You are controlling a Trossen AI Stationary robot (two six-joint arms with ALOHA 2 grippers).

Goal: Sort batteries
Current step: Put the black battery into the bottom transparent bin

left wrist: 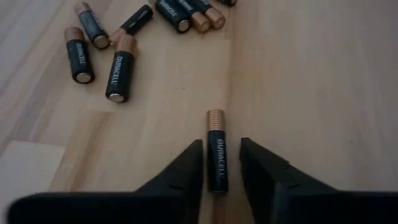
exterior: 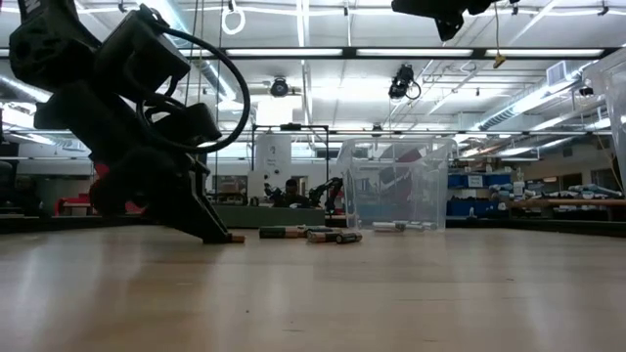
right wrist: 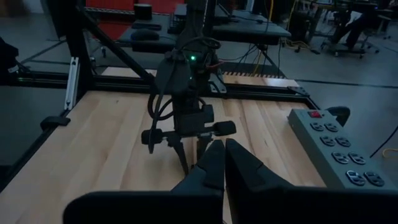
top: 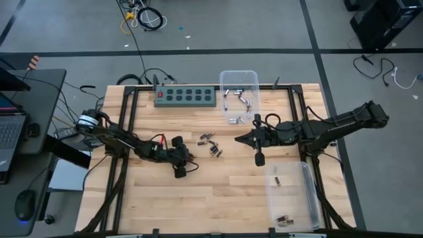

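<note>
Several black-and-copper batteries [top: 209, 143] lie loose on their sides on the wooden table [top: 218, 192]; they also show in the left wrist view [left wrist: 118, 74]. One more battery [left wrist: 216, 152] lies apart from them. My left gripper [left wrist: 221, 142] is open and low at the table [top: 190, 158], one finger on either side of that battery; I cannot tell whether they touch it. My right gripper [top: 238, 140] is shut and empty [right wrist: 224, 146], held well above the table, right of the loose batteries.
A clear bin [top: 239, 96] with silvery cells stands at the far edge, a green power strip [top: 187, 96] to its left. A second clear bin [top: 292, 196] with a few dark cells stands near the right front. Bare wood lies across the table's front.
</note>
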